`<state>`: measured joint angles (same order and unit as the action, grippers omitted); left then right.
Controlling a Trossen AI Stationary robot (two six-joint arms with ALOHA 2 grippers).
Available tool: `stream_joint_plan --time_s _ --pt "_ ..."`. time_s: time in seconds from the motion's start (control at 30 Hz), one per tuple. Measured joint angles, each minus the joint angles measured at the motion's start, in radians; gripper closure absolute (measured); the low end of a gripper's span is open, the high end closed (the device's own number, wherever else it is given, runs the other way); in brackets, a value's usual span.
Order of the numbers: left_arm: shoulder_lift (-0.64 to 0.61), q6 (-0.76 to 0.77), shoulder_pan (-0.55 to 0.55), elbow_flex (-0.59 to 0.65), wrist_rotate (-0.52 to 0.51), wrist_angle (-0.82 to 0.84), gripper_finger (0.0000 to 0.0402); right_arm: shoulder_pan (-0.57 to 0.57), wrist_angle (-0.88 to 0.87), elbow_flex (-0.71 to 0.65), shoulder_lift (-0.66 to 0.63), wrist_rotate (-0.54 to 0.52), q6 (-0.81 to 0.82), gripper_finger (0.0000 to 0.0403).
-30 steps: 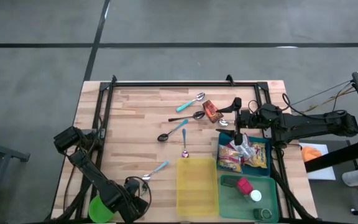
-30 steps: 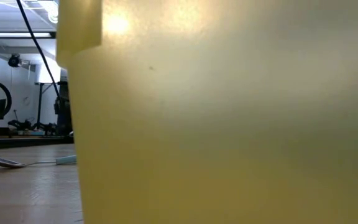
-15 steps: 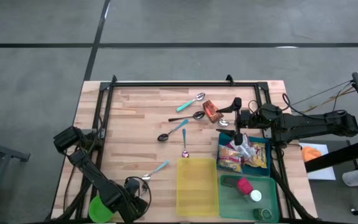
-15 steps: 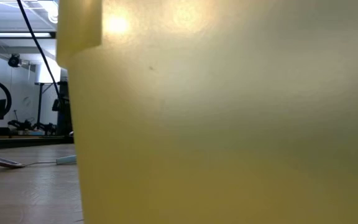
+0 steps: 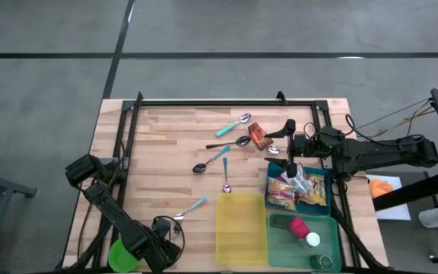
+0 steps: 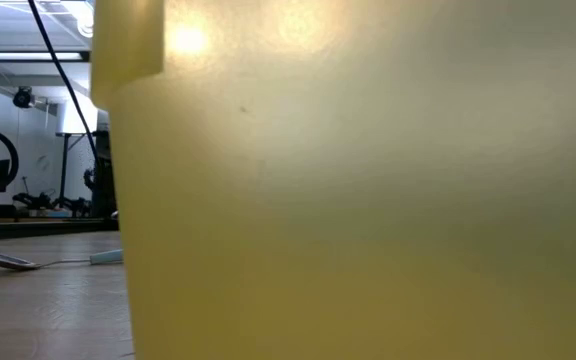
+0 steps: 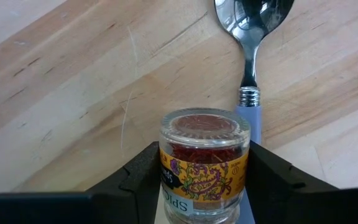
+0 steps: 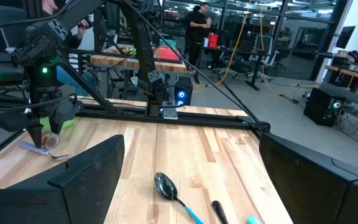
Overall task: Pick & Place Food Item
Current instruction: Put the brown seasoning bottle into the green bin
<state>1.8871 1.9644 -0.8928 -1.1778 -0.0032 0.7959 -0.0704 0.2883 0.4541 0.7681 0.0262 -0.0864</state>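
A wooden table [image 5: 166, 152] is seen from above, with a yellow bin [image 5: 241, 227], a green bin [image 5: 307, 242] and a blue tray of snack packets [image 5: 298, 187] set along its near right part. The low view is almost filled by the yellow bin's wall. The right gripper [image 5: 290, 144] is held at the table's right side, near a small red food packet [image 5: 259, 136], its fingers spread wide with nothing between them. The left gripper [image 7: 205, 180] is placed at the near left, its fingers closed around a small glass spice jar [image 7: 204, 163]. A blue-handled spoon [image 7: 252, 56] is seen lying just beyond the jar.
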Motion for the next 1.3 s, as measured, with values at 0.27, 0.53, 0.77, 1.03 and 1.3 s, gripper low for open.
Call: stream_joint_plan --time_s 0.27,0.53,0.77,1.03,1.3 --pt "-0.043 0.000 0.002 0.003 -0.006 0.035 0.0222 0.000 0.000 0.000 0.000 0.000 0.000 0.0033" --pt "-0.143 -0.001 0.003 0.001 -0.126 0.066 0.0222 0.000 0.000 0.000 0.000 0.000 0.000 0.0033" --pt "-0.201 -0.099 0.003 0.000 -0.338 0.063 0.0221 0.000 0.000 0.000 0.000 0.000 0.000 0.0033" --pt "-0.221 -0.367 0.003 0.000 -0.745 -0.066 0.0221 0.000 0.000 0.000 0.000 0.000 0.000 0.0033" --pt "-0.217 -1.041 0.062 0.007 -0.985 -0.545 0.0221 0.000 0.000 0.000 0.000 0.000 0.000 0.0033"
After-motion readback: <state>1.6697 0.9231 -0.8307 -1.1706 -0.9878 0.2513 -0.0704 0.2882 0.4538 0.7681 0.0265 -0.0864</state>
